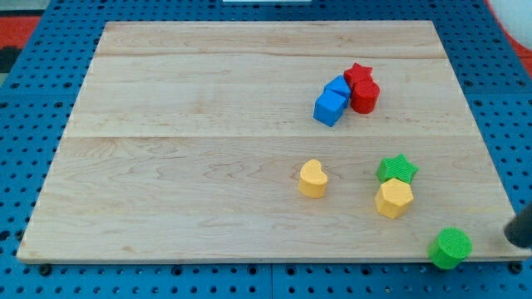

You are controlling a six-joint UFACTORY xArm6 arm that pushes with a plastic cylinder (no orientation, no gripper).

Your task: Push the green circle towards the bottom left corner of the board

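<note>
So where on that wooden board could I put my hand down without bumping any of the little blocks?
The whole left half of the board is bare, from the yellow heart leftward. The right side is crowded: blue blocks against the red star and red cylinder, then green star touching the yellow hexagon. The green circle sits at the bottom right edge, my tip beside it.

Circle [450, 247] at board's [208, 199] bottom-right corner

We see a pale wooden board [249, 141] of joined planks lying on a blue perforated surface [33, 91] that frames it all round. At the far left a red patch [21, 29] shows. Soft, even light falls throughout.
</note>
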